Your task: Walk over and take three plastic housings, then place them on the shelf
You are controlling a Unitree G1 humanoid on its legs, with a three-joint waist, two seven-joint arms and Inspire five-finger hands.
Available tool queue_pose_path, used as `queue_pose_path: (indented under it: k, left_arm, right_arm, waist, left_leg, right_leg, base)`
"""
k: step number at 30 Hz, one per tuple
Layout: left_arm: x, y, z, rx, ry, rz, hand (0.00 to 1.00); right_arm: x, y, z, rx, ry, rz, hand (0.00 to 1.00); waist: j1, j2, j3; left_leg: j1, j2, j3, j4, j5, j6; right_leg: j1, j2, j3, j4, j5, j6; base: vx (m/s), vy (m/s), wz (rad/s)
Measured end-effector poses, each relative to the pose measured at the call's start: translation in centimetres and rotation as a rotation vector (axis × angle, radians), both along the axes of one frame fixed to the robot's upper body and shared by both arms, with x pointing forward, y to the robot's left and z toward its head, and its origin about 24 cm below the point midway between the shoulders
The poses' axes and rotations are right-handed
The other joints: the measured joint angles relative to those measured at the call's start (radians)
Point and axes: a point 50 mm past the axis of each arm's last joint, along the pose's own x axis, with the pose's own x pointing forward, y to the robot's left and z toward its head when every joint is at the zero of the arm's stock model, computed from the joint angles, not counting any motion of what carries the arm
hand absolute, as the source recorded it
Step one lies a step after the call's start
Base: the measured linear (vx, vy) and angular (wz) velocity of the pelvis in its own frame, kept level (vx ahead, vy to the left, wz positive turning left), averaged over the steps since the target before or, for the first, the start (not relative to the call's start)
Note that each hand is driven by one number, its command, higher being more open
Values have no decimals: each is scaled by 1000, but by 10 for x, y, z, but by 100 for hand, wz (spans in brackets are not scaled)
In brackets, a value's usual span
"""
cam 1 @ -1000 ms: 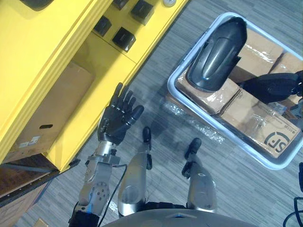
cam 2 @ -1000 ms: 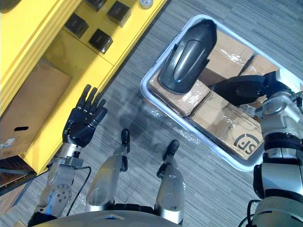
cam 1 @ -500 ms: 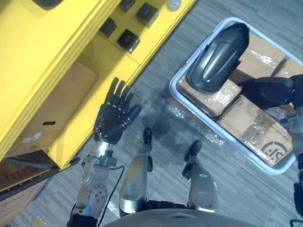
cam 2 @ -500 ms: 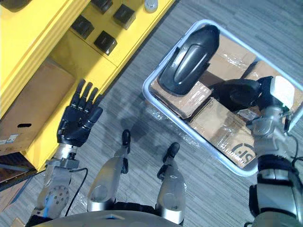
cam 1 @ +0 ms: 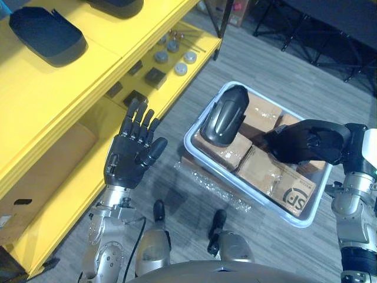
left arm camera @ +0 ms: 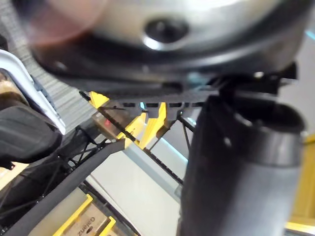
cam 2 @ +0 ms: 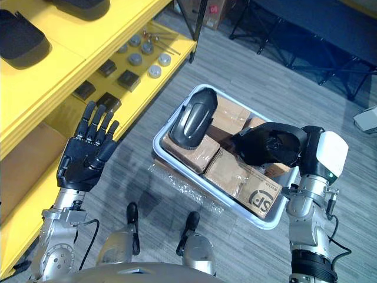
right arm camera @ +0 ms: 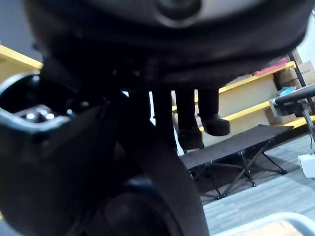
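A dark plastic housing (cam 1: 224,115) lies tilted on cardboard boxes in a white bin (cam 1: 189,141) on the floor. Two more dark housings (cam 1: 44,36) (cam 1: 116,6) rest on the yellow shelf's (cam 1: 88,76) top level. My right hand (cam 2: 268,144) hovers over the bin's right half, just right of the housing and apart from it, with fingers (right arm camera: 189,120) closed around another dark housing. My left hand (cam 1: 132,156) is raised in front of the shelf, palm up, fingers spread and holding nothing.
Small dark blocks (cam 1: 154,75) and grey round parts (cam 1: 174,54) sit on the lower shelf level. A cardboard box (cam 1: 35,177) fills the shelf's bottom bay. Crumpled clear wrap (cam 1: 206,181) lies on the floor by the bin. Black folding frames (cam 1: 318,29) stand beyond.
The camera has swung up, so more of the shelf's top and the room shows. My right hand has lifted a housing up from the bin. The left hand stays raised and spread.
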Motion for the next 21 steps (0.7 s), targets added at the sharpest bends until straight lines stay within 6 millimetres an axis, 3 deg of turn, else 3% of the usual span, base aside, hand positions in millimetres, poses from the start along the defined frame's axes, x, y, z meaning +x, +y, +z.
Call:
queue_pose_path:
  k: [7, 12, 17, 21]
  left_arm:
    - [-3, -3, -4, 15, 19, -21, 100]
    - [2, -18, -2, -3, 12, -94, 100]
    - [16, -42, 10, 17, -48, -196, 100]
    - [28, -59, 17, 6, -75, -297, 100]
  right_arm:
    - [-8, -14, 12, -41, -51, -60, 0]
    - [-2, -20, 33, -109, -107, -57, 0]
    - [17, -9, 52, -86, -221, 21, 0]
    - [29, 7, 55, -7, -277, 124, 0]
  waist:
    - [-4, 8, -64]
    - [-5, 13, -112]
    - [-14, 22, -140]
    - [-27, 36, -157]
  left_leg:
    - [21, 2, 14, 0, -4, 4]
    - [43, 4, 32, 0, -1, 3]
    - [73, 6, 56, -5, -1, 5]
    - [118, 3, 76, -36, 9, 7]
  right_leg:
    - [15, 0, 9, 0, -4, 5]
    - [24, 0, 26, 1, -2, 5]
    - [34, 1, 51, 0, 0, 8]
    - [52, 2, 69, -1, 1, 8]
  base:
    - [-11, 2, -4]
    - [-1, -2, -10]
    - [-17, -2, -14]
    - [-11, -2, -15]
